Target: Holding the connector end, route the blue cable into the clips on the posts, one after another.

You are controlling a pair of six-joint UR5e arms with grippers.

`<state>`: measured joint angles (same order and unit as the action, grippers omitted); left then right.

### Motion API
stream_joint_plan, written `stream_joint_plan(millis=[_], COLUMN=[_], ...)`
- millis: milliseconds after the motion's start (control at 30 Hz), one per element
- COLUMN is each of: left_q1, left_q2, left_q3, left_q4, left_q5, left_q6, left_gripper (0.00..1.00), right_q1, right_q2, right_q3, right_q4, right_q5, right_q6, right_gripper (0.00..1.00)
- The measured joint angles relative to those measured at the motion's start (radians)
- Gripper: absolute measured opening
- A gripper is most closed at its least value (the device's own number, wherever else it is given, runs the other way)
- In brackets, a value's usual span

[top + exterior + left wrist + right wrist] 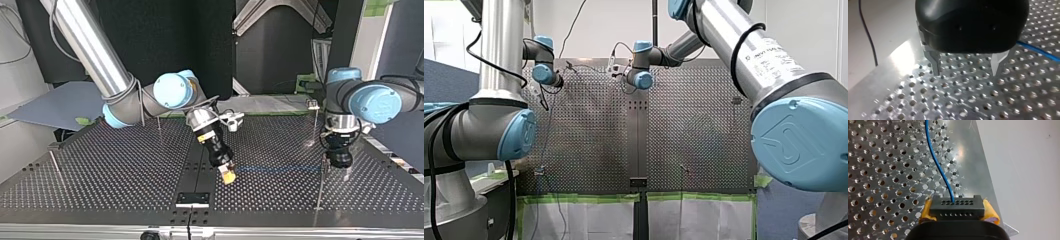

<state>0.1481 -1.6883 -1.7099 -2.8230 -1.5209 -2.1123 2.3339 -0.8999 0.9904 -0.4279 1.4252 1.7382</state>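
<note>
1. The black connector [957, 206] is gripped by my right pincer [958, 212]. It is clamped from both sides by the yellow pads [926, 211], which are closed onto its 2 short ends.
2. The blue cable [935, 160] is seen leaving the connector's face from a row of small holes. It is carried ahead of the pincer in a gentle curve over the perforated desk [878, 170], near the desk's edge.
3. In the top view, my right pincer is held tilted just above the desk near the view's middle. From it the cable is drawn in a nearly straight line toward the view's right.
4. The cable's far part is met there by a thin upright post [320, 187], which stands just beside my left pincer [965, 72]. Whether the cable is seated in a clip on that post cannot be told.
5. My left pincer is held wide open just above the desk. Its 2 metal fingers [934, 62] are set well apart, and nothing is held between them.
6. In the left wrist view, the cable is seen passing beside 1 finger, outside the gap and not touched by either finger.
7. Another post [54, 161] is seen at the top view's left, well apart from the cable.
</note>
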Motion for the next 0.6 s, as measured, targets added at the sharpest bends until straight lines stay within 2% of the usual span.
stream_joint_plan(millis=[233,600], left_q1=[-0.006,-0.029], left_q2=[0.023,0.1], left_q3=[-0.052,-0.086], left_q4=[-0.067,-0.162], left_q5=[-0.029,-0.028], left_q6=[0.059,0.064], left_gripper=[1.0,1.0], right_q1=[-0.002,-0.007], right_q2=[0.0,0.0], right_q3=[0.0,0.0], right_q4=[0.003,0.005], right_q5=[0.0,-0.001], right_q6=[-0.002,-0.003], right_gripper=[0.0,0.0])
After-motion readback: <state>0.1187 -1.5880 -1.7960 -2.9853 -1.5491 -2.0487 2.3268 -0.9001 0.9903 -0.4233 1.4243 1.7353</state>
